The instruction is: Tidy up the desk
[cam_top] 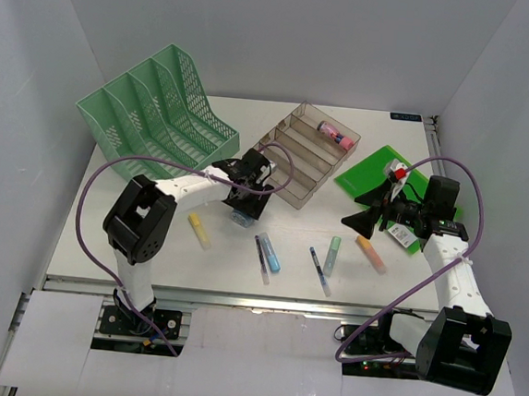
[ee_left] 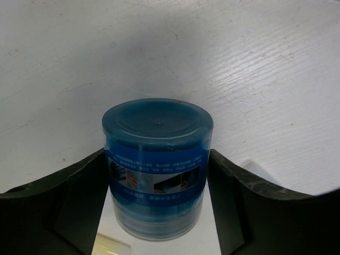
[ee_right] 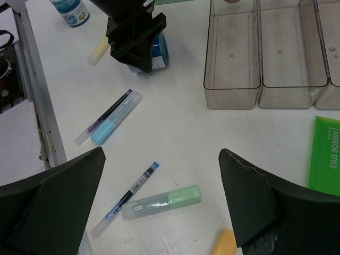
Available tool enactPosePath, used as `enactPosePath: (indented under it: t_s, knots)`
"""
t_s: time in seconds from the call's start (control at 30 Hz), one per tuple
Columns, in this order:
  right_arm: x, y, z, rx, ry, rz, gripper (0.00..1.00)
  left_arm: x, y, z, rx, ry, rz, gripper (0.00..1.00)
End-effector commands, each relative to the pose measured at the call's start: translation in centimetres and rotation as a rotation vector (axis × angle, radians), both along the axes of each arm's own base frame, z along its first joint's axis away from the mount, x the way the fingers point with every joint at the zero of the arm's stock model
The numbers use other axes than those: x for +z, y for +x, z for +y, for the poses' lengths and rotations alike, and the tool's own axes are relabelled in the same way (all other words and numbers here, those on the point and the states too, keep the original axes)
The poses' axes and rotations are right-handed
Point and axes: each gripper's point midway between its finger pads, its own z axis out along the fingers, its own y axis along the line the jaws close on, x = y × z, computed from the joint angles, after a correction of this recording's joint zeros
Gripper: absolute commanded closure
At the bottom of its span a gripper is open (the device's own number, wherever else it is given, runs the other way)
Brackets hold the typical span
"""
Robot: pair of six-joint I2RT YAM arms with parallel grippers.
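Observation:
The white desk [cam_top: 140, 247] holds scattered stationery. My left gripper [cam_top: 249, 199] is closing on a blue round jar [ee_left: 157, 170], which also shows in the top view [cam_top: 242, 218] in front of the clear tray [cam_top: 305, 155]. The jar sits between both fingers [ee_left: 79, 196]. My right gripper [cam_top: 363, 218] is open and empty, hovering above a green highlighter [ee_right: 162, 202] and a blue-tipped pen [ee_right: 125, 199]. The left gripper [ee_right: 135, 32] and the jar [ee_right: 160, 50] also show in the right wrist view.
A yellow highlighter [cam_top: 199, 230], a blue highlighter [cam_top: 270, 252] beside a pen [cam_top: 261, 259], and an orange highlighter [cam_top: 371, 254] lie along the front. A mint mesh rack [cam_top: 156, 114] stands back left. A green notebook [cam_top: 375, 171] lies back right. A pink item [cam_top: 337, 136] lies in the tray.

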Motion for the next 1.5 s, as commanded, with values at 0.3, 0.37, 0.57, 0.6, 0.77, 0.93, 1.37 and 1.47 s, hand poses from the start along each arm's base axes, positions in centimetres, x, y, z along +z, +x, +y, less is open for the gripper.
enactPosePath:
  t_s: [0.3, 0.37, 0.57, 0.6, 0.77, 0.93, 1.37, 1.47]
  knots:
    - [1.3, -0.3, 0.1, 0.019, 0.027, -0.035, 0.06, 4.7, 1.8, -2.2, -0.016, -0.080, -0.084, 0.75]
    - [1.4, -0.4, 0.1, 0.020, 0.030, -0.038, 0.06, 7.0, 2.4, -3.3, -0.042, -0.119, -0.127, 0.83]
    - [1.7, -0.3, -0.2, 0.013, 0.033, -0.046, 0.06, 15.5, 4.5, -8.6, -0.167, -0.306, -0.257, 0.94]
    - [1.7, -0.3, -0.2, 0.009, 0.032, -0.047, 0.06, 16.7, 5.1, -9.5, -0.186, -0.334, -0.277, 0.94]
    - [1.9, 0.1, -0.9, -0.026, 0.024, -0.051, 0.06, 20.1, 9.7, -14.3, -0.259, -0.417, -0.378, 0.99]
    - [2.1, 0.3, -1.4, -0.045, 0.032, -0.048, 0.06, 22.5, 14.0, -17.7, -0.291, -0.473, -0.509, 1.00]
    - [1.6, 0.4, -1.7, -0.049, 0.043, -0.024, 0.06, 21.5, 21.6, -20.6, -0.293, -0.451, -0.843, 1.00]
    - [1.6, 0.5, -1.7, -0.049, 0.046, -0.019, 0.06, 20.4, 22.9, -20.4, -0.279, -0.412, -0.890, 1.00]
